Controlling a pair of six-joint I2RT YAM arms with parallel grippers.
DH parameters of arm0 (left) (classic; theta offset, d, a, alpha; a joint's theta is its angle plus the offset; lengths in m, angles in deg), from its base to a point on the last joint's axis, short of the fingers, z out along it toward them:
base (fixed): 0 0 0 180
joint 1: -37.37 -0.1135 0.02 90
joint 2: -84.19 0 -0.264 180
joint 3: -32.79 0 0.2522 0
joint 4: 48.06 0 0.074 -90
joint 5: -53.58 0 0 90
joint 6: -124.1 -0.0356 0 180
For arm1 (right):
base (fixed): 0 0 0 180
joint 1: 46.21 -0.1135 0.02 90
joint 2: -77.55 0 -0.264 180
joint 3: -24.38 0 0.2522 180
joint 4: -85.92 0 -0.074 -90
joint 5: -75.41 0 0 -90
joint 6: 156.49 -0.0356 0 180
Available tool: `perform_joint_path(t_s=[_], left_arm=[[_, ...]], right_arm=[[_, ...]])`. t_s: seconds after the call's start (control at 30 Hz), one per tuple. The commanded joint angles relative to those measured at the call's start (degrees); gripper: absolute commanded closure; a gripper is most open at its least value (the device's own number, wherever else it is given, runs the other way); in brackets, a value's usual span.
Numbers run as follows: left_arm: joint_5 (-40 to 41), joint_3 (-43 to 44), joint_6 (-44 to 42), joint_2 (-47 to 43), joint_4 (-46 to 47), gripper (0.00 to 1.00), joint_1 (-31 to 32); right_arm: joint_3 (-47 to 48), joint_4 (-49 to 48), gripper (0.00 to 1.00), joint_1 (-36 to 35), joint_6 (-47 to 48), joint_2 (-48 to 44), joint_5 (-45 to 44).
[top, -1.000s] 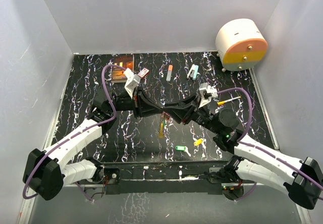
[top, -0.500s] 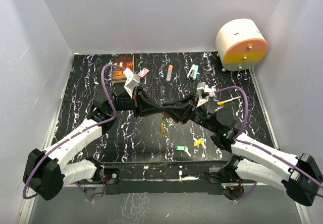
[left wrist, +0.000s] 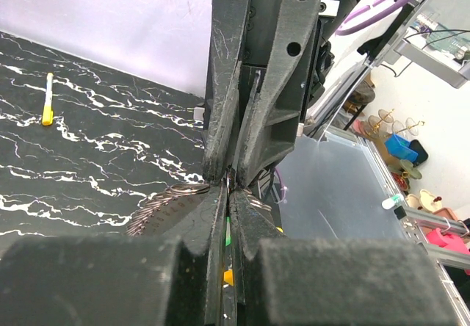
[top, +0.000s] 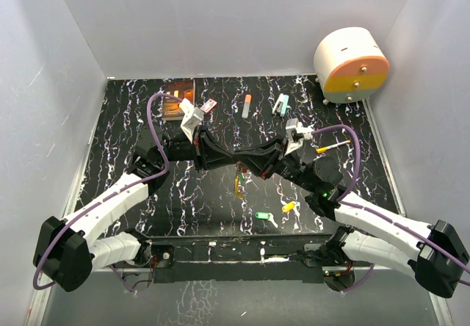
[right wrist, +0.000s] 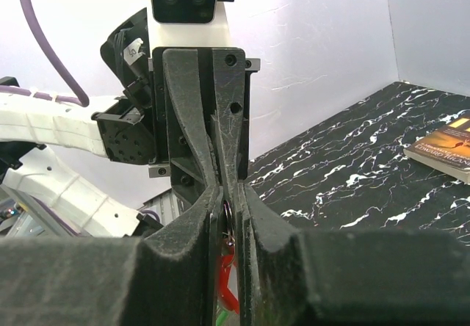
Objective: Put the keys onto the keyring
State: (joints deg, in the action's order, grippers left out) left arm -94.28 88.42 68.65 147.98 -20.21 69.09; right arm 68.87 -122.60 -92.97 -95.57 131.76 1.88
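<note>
a glossy black table point(top: 125, 120) veined with white like marble sits inside plain, matte pale-grey walls point(top: 220, 25). a smooth white-and-orange drum point(top: 351, 65) stands in the far right corner. a book point(top: 176, 95) lies far left and an orange-capped marker point(top: 246, 106) far centre. at mid-table two rough black printed claws meet tip to tip. the left gripper point(left wrist: 226, 194) is clenched on the keyring point(top: 236, 185): its silvery coil bulges beside the fingers and its orange arc shows just near of the tips. the right gripper point(right wrist: 229, 207) is still closing on the red key point(right wrist: 230, 293), red plastic showing in the gap under a small metal loop. a green key point(top: 263, 215) and a yellow key point(top: 288, 207) lie apart on the near side.
</note>
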Motion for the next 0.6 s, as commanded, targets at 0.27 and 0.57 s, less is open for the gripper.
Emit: perform_joint_path(t_s=[0.27, 0.57], left_arm=[[0.17, 1.77, 0.75, -2.44, 2.92, 1.0, 0.2], [0.83, 1.93, -0.82, -2.58, 0.85, 0.96, 0.26]], right_arm=[[3.79, -6.09, 0.9, 0.19, -0.31, 1.38, 1.91], [4.78, -3.02, 0.93, 0.19, -1.26, 1.84, 2.23]])
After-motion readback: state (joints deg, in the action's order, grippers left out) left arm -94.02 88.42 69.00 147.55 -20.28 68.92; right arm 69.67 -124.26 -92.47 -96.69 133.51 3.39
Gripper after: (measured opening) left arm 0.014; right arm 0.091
